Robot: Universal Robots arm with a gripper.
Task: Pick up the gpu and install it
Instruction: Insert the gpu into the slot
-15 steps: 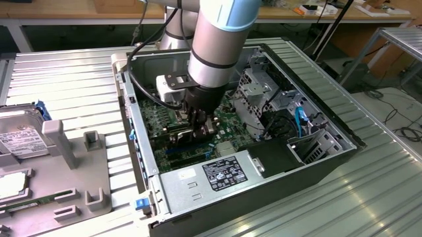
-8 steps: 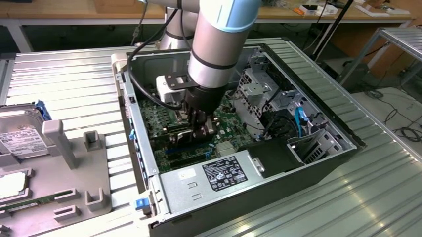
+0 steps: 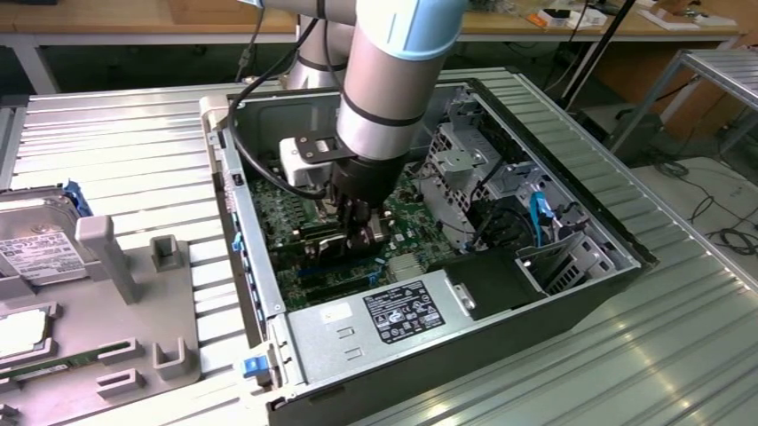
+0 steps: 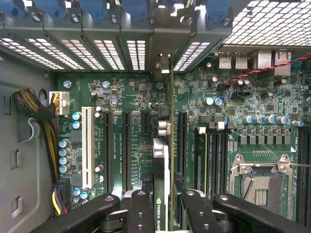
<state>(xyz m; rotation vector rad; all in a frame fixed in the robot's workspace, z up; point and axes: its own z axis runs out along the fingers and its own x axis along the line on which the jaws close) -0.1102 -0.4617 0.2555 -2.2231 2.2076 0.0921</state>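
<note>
The pincer (image 4: 163, 213) grips the gpu (image 4: 164, 160) edge-on between its two black fingers (image 4: 138, 213), holding the card upright over the green motherboard (image 4: 131, 97) inside the open computer case (image 3: 569, 293). White letters on the card's black face read "NVIDIA QUAD", cut off by the frame edge. One white slot (image 4: 87, 145) stands beside several black slots on the board. On the grey holder (image 3: 142, 302) at the exterior view's left lies one silver hard drive (image 3: 35, 240).
</note>
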